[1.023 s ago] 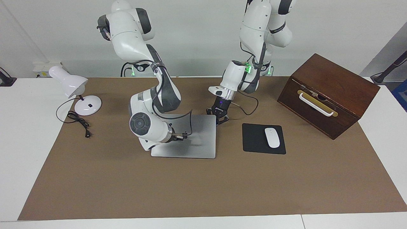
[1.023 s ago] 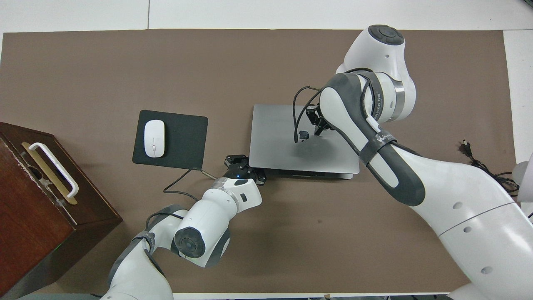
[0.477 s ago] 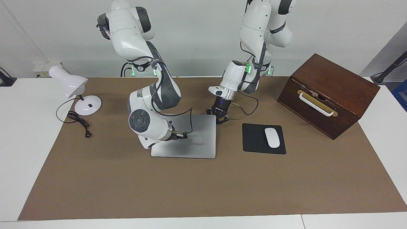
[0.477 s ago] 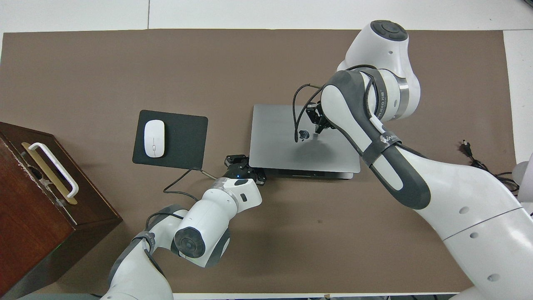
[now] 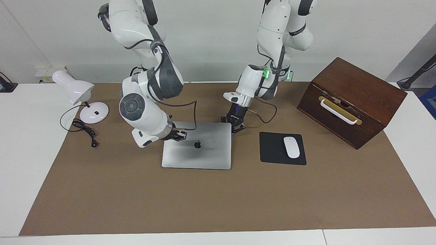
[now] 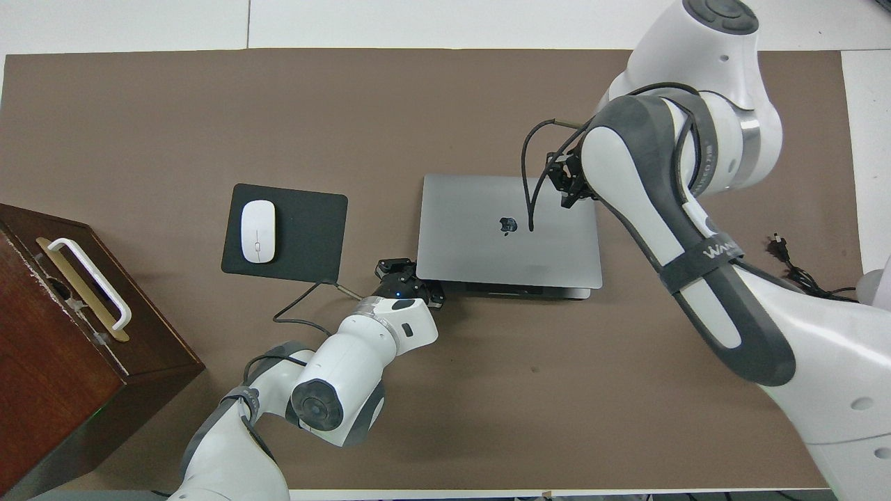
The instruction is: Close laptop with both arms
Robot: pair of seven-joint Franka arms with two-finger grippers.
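Observation:
The silver-grey laptop (image 5: 207,156) stands slightly open on the brown mat, with its dark apple logo (image 5: 197,144) showing; it also shows in the overhead view (image 6: 466,236). My right gripper (image 5: 180,135) hangs a little above the lid, over its part toward the right arm's end, and it shows in the overhead view (image 6: 567,189) too. My left gripper (image 5: 235,126) is low at the laptop's corner nearest the robots, toward the left arm's end; it also shows in the overhead view (image 6: 407,278). Whether it touches the laptop I cannot tell.
A black mousepad (image 5: 272,151) with a white mouse (image 5: 291,147) lies beside the laptop toward the left arm's end. A brown wooden box (image 5: 351,98) with a white handle stands past it. A white desk lamp (image 5: 76,90) and its cable (image 5: 85,129) are at the right arm's end.
The right arm has risen and swung toward its own end of the table, uncovering the apple logo. The left arm and the laptop have not moved.

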